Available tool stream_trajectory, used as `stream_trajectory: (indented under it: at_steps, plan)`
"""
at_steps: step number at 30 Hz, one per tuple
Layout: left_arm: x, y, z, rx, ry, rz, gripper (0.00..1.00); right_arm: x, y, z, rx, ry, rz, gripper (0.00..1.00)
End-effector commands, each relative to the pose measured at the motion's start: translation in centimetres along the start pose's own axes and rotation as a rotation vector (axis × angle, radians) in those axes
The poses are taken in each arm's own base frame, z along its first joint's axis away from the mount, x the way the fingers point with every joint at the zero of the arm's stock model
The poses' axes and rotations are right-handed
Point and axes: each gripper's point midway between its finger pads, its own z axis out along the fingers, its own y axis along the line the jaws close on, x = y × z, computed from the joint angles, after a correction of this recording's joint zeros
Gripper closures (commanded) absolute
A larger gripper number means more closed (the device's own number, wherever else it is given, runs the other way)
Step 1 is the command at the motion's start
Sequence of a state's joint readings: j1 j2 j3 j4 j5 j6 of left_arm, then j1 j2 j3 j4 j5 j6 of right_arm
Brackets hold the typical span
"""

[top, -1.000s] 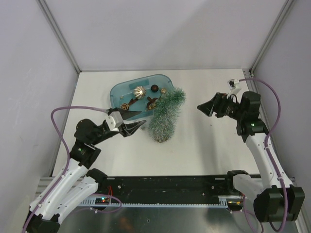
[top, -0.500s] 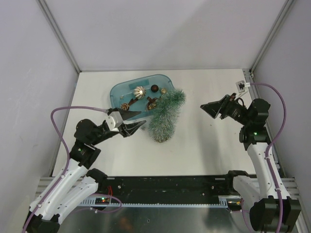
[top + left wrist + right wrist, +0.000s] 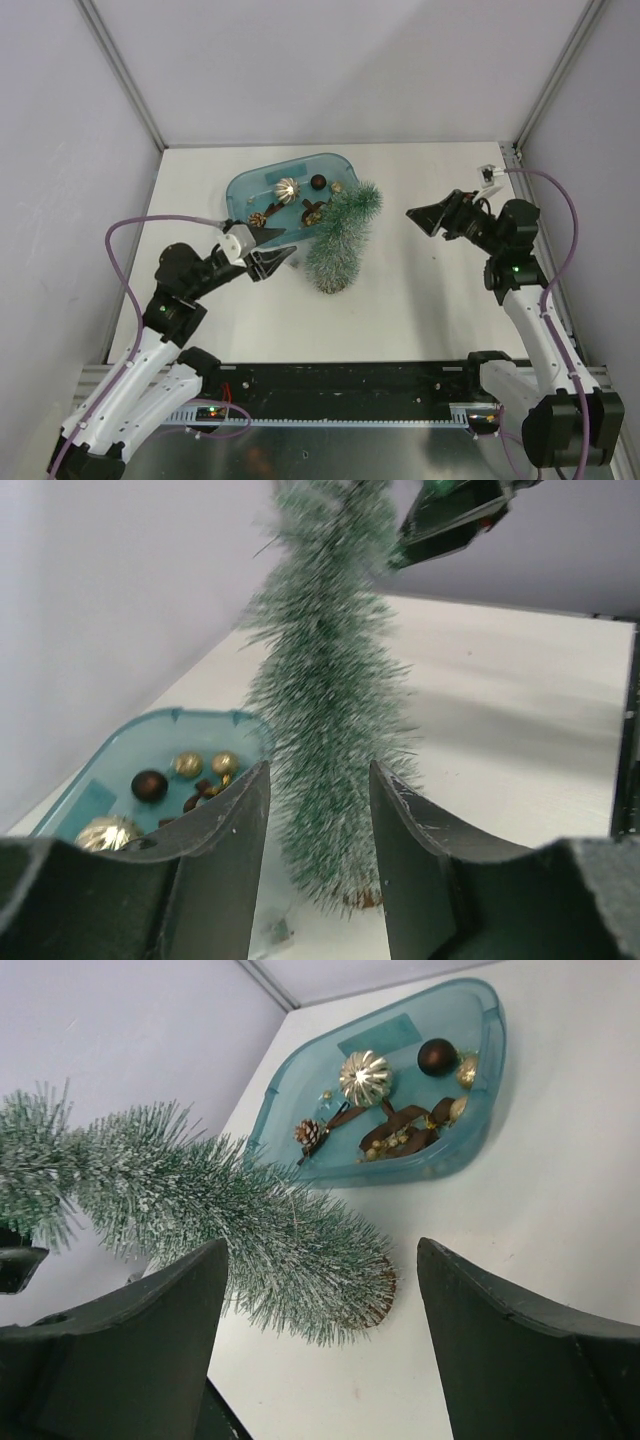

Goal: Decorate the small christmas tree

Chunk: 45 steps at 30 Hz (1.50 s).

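The small christmas tree stands on its round wooden base near the middle of the worktop. It is a little closer to the near edge than to the far one. Its top is slightly bent, and no ornament hangs on it.

Just beside the tree, toward the far left corner, lies a translucent blue tub. In the tub are a ribbed gold ball, a dark brown ball, some small gold balls, a small pine cone and brown ribbon pieces. The tub stays behind the tree as seen from the near edge, so both sides of the tree are free to reach.

The left hand is raised above the worktop on the left side of the tree and points at its lower part. Its jaws are about half apart and hold nothing. In the left wrist view the trunk of needles shows in the gap between the two fingers, but they do not touch it.

The right hand is on the right side of the tree, toward the right edge, raised above the worktop and turned to face the tree. Its jaws are spread wide and hold nothing.
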<state>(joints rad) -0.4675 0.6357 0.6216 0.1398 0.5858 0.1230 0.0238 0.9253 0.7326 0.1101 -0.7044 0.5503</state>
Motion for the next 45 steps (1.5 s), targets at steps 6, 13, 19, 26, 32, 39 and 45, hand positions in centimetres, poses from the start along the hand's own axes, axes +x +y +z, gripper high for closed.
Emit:
stream_trajectory:
  at_steps: [6, 13, 19, 26, 32, 39, 45]
  plan:
    - [4.2, 3.1, -2.7, -0.156, 0.233, -0.018, 0.45, -2.1, 1.6, 1.1, 0.014, -0.062, -0.068, 0.19]
    - [8.7, -1.5, -3.9, 0.153, 0.326, 0.137, 0.23, -1.7, 1.7, 0.5, 0.024, -0.046, -0.078, 0.19]
    - [13.3, -1.8, -3.9, 0.289, 0.410, 0.286, 0.19, -1.7, 1.9, 0.6, 0.014, -0.045, -0.075, 0.19]
    - [17.1, 0.5, -2.4, 0.288, 0.441, 0.474, 0.29, -2.0, 2.1, 1.1, -0.004, -0.047, -0.068, 0.19]
    - [17.6, 3.2, 0.2, 0.223, 0.400, 0.613, 0.37, -2.1, 2.1, 1.7, -0.021, -0.049, -0.064, 0.19]
    - [19.0, 3.1, 1.4, 0.251, 0.351, 0.792, 0.38, -2.2, 2.2, 2.1, -0.043, -0.047, -0.058, 0.19]
    - [19.5, 2.9, 1.8, 0.269, 0.316, 0.868, 0.40, -2.5, 2.5, 2.3, -0.059, -0.054, -0.057, 0.19]
